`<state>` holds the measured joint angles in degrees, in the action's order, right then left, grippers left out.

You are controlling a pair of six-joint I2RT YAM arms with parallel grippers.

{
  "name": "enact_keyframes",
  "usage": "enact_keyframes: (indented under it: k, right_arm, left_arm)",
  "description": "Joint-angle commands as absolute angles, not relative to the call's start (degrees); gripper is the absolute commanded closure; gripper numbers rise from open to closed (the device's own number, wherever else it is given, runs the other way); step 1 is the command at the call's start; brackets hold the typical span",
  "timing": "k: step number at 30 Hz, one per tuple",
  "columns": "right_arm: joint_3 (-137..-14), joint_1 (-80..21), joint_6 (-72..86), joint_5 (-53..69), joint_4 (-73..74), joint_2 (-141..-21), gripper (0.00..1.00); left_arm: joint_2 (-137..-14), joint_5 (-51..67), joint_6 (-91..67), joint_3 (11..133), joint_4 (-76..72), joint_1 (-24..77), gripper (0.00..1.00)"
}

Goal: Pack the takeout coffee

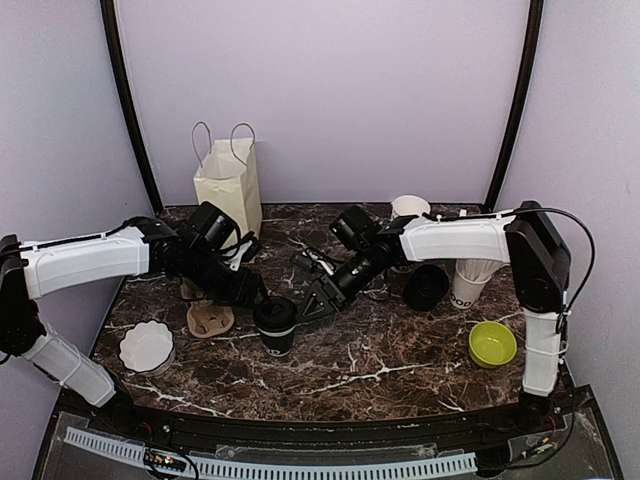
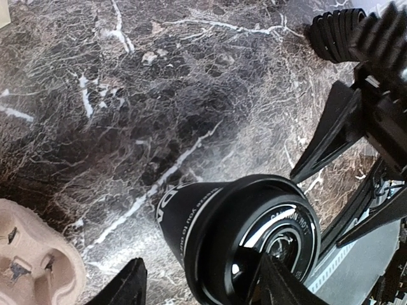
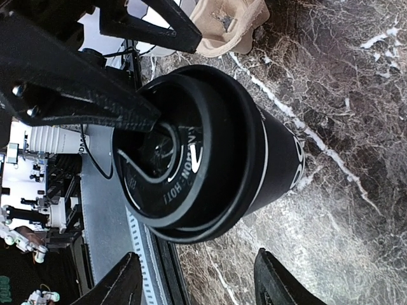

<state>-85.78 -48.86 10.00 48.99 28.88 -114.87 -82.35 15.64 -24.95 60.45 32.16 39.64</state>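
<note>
One takeout coffee (image 1: 275, 325) stands upright in the middle of the marble table, a dark paper cup with white lettering and a black lid. My left gripper (image 1: 262, 298) is at its top from the left. In the left wrist view the cup (image 2: 216, 235) lies between the open jaws of that gripper (image 2: 202, 286). One fingertip (image 2: 280, 286) overlaps the lid and the other (image 2: 124, 286) stands clear of the cup wall. My right gripper (image 1: 312, 305) is just right of the cup. It (image 3: 200, 279) is open, with the cup (image 3: 210, 152) beyond its fingertips and bare marble between them.
A cream paper bag (image 1: 228, 180) with handles stands at the back left. A cardboard cup carrier (image 1: 208, 318) and a white fluted bowl (image 1: 147, 345) lie left of the cup. At the right are a black lid (image 1: 426, 287), a cup of white sticks (image 1: 470, 280), a white cup (image 1: 410, 207) and a green bowl (image 1: 492, 343).
</note>
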Motion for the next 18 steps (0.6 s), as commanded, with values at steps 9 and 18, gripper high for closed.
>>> enact_keyframes:
  k: [9,18]
  right_arm:
    - [-91.2,-49.4,15.1,54.5,25.5,-120.6,0.48]
    - [-94.3,-49.7,15.7,49.8,27.6,-125.7,0.57]
  left_arm:
    - [-79.2,18.7,-26.9,56.2,33.2,39.5,0.46]
    - [-76.3,17.7,-29.7,48.1,33.4,39.5,0.48]
